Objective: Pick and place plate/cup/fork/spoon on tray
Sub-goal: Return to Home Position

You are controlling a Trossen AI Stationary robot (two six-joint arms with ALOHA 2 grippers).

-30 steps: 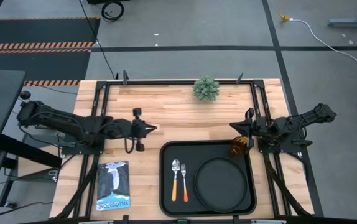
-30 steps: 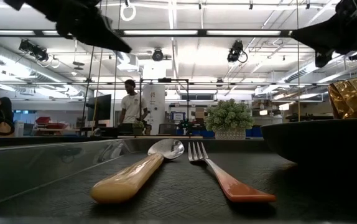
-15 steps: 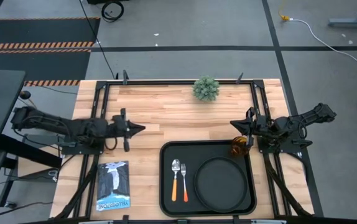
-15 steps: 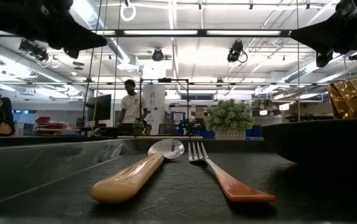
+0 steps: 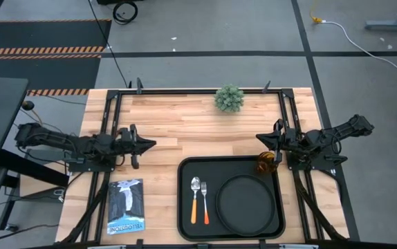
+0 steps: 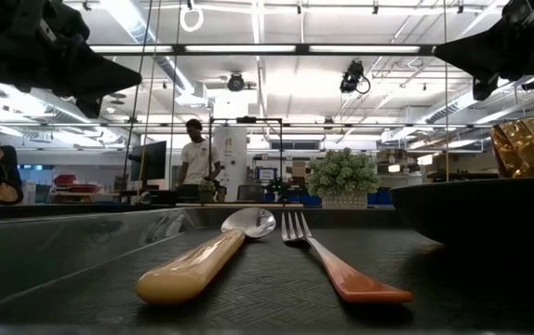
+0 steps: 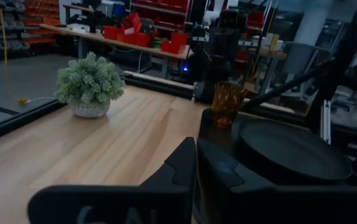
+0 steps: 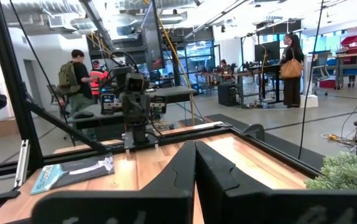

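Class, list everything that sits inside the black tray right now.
The tray holds the plate, the spoon and the fork, side by side left of the plate, and the cup in its far right corner. Whatever lies under the plate is hidden.

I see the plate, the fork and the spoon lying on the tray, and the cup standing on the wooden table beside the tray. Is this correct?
Not quite. The cup is not on the wooden table; it stands on the tray, in its far right corner, as the high view shows. The rest holds: the plate, the fork and the spoon lie on the tray.
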